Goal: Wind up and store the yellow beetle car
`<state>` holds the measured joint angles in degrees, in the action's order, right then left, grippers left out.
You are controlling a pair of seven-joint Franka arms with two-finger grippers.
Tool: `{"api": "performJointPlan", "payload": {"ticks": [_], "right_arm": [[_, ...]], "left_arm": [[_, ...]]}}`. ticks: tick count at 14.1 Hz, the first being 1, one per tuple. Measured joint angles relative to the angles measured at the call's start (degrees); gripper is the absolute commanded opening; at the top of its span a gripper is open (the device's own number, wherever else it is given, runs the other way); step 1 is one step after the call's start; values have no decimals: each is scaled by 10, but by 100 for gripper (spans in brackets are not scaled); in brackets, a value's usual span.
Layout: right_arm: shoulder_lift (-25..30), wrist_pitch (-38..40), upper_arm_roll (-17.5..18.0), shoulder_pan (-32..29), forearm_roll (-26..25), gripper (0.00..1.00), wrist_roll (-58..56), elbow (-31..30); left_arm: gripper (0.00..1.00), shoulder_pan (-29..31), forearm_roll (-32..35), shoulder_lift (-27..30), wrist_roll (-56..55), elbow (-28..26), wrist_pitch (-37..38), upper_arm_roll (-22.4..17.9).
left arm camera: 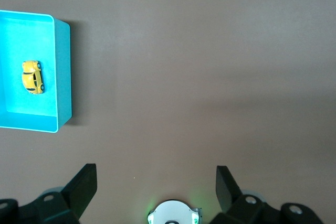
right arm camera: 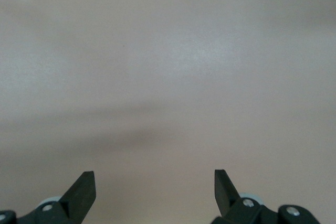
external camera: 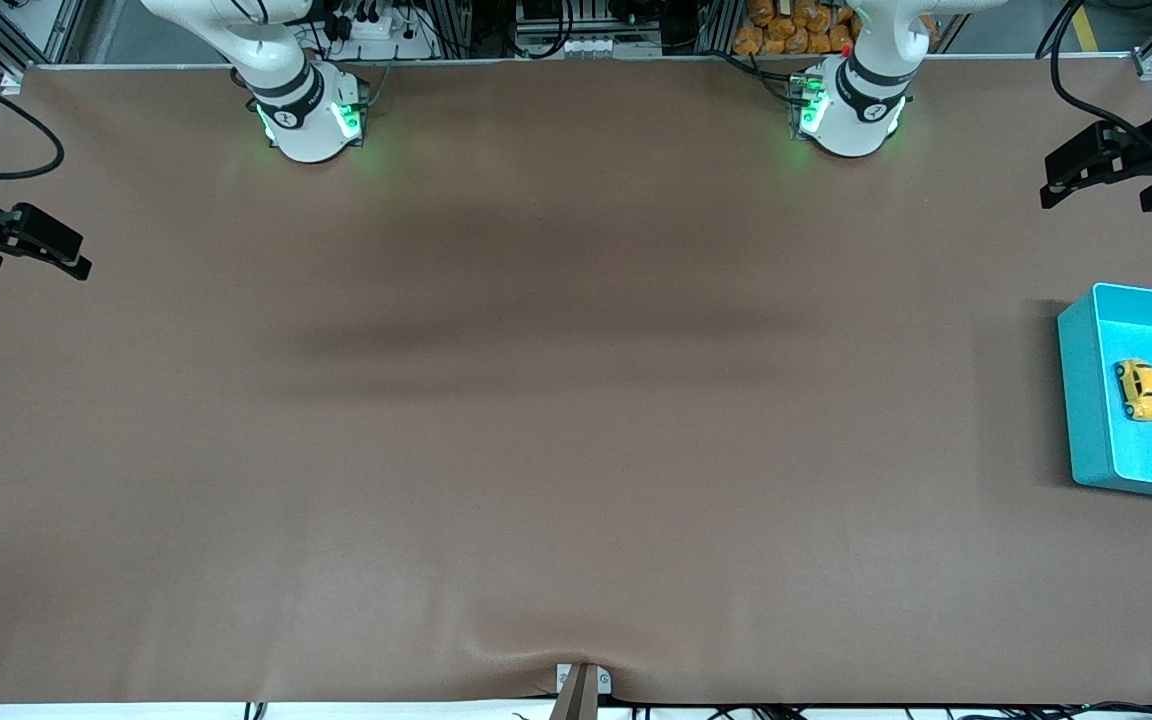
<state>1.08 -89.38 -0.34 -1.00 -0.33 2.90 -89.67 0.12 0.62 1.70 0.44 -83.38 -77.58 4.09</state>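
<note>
At the left arm's end of the bench [external camera: 576, 420], the yellow beetle car [external camera: 1140, 389] lies inside a teal bin [external camera: 1086, 400]. The front view cuts the bin at its edge, and so does the left wrist view. The left pincer [left arm camera: 156, 179] hangs above bare bench near the bin, spread wide and holding nothing. The right pincer [right arm camera: 155, 182] waits at the right arm's end, likewise wide and empty, its wrist view showing only bench.

No text, label, brand or number can be read anywhere.
</note>
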Motion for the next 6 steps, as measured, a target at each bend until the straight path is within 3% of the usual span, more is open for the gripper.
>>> {"api": "performJointPlan", "payload": {"ticks": [6], "right_arm": [[0,0,0,0,0,100,0,0]], "left_arm": [[100,0,0,-1,5,0,0,0]]}}
